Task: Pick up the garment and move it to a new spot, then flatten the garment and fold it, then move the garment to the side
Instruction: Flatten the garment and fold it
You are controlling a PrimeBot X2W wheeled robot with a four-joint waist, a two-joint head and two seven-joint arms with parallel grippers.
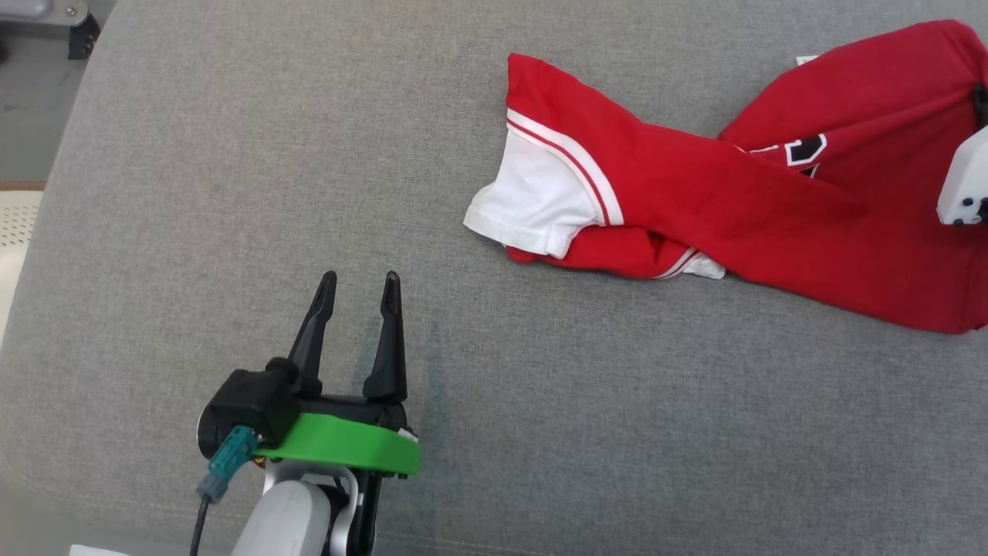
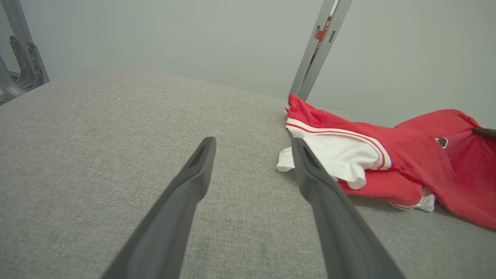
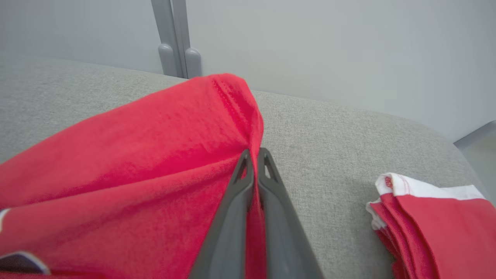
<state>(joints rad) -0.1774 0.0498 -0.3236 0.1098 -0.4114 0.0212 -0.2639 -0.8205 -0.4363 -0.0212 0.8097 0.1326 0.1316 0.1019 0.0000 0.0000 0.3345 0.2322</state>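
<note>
Head view: I observe the red garment (image 1: 695, 193), white-sleeved, lying twisted on the right half of the grey bench (image 1: 231, 193), near its far edge. The left gripper (image 1: 359, 276) hovers over bare bench toward the near edge, well apart from the garment, its fingers spread and holding nothing. In the right wrist view I note the right gripper (image 3: 254, 151) pinched closed on a raised red fold of the garment, with a folded red-and-white pile (image 3: 438, 224) lying near on the bench's right side.
</note>
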